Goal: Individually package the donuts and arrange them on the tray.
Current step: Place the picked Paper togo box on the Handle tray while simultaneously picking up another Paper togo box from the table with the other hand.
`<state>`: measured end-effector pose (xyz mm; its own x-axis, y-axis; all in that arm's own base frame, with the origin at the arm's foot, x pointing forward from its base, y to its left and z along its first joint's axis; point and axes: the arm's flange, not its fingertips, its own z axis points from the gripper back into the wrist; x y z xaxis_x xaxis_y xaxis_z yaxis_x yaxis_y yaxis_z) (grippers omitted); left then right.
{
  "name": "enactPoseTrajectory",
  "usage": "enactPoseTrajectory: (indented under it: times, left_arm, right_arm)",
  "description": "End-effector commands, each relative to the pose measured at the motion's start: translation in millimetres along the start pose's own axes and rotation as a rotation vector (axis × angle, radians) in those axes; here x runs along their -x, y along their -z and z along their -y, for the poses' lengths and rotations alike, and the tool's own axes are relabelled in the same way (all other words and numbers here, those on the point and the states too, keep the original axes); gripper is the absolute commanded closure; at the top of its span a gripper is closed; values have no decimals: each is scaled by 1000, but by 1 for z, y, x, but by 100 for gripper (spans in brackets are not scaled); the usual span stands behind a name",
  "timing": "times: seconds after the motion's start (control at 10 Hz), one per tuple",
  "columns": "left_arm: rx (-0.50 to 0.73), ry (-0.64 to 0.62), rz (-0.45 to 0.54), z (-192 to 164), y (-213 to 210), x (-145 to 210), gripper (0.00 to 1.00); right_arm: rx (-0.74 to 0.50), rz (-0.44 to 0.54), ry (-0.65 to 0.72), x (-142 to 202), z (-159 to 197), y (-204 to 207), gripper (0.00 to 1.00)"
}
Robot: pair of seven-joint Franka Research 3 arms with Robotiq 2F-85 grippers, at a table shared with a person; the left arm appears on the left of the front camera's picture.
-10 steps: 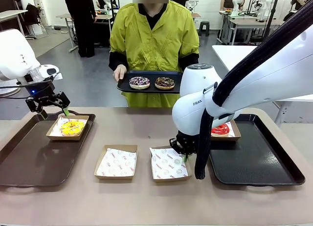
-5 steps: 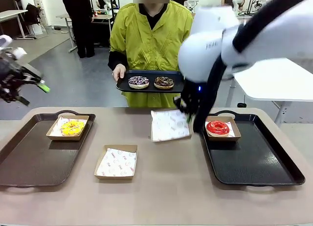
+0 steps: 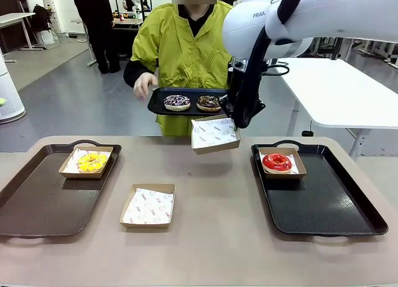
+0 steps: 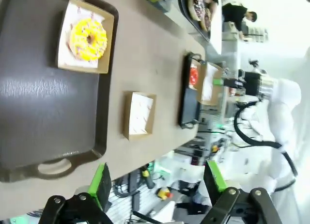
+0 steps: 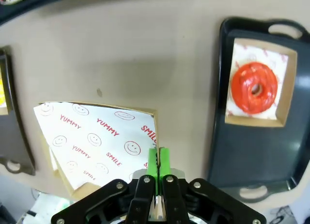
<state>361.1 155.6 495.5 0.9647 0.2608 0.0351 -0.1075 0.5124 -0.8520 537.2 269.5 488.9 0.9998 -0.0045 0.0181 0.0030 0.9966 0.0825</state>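
My right gripper (image 3: 236,120) is shut on the rim of a paper-lined cardboard box (image 3: 214,135), holding it tilted in the air just below the person's black tray (image 3: 163,93). That tray carries a dark donut with white-purple sprinkles (image 3: 177,102) and a chocolate sprinkled donut (image 3: 209,104). In the right wrist view the right gripper (image 5: 157,158) pinches the box (image 5: 97,139) at its edge. The yellow donut (image 3: 92,161) sits boxed on the left tray (image 3: 37,206); the red donut (image 3: 277,163) sits boxed on the right tray (image 3: 323,206). My left gripper (image 4: 157,181) is open and empty, raised off to the left, beyond the left tray.
An empty lined box (image 3: 148,205) lies on the table between the trays. The person stands at the far edge, one hand under the black tray and the other hand (image 3: 144,85) free. A white table (image 3: 336,91) stands behind on the right.
My right gripper has lifted the box off the table and carried it up towards the person's tray. The left arm has swung away to the left, out of the front view.
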Motion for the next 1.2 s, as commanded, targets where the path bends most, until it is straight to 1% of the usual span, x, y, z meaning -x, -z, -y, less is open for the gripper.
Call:
enactPoseTrajectory:
  times: [0.0, 0.1, 0.3, 0.5, 0.6, 1.1]
  left_arm:
    - [117, -29, 11, -36, -10, 2, 0]
    - [152, -56, 10, -57, -12, 4, 0]
    - [201, -90, 17, -73, -6, 4, 0]
    - [146, -107, 48, -76, -3, 4, 0]
    - [169, -119, 12, -80, -7, 7, 0]
    - [169, -119, 12, -80, -7, 7, 0]
  right_arm:
    - [14, -18, -11, -27, -8, 2, 100]
    - [18, -15, -7, -38, -8, 9, 100]
    - [16, -10, -6, -52, -9, 22, 100]
    - [22, -18, -16, -58, -13, 32, 100]
    - [-10, -20, 9, -48, -7, 27, 100]
    - [-10, -20, 9, -48, -7, 27, 100]
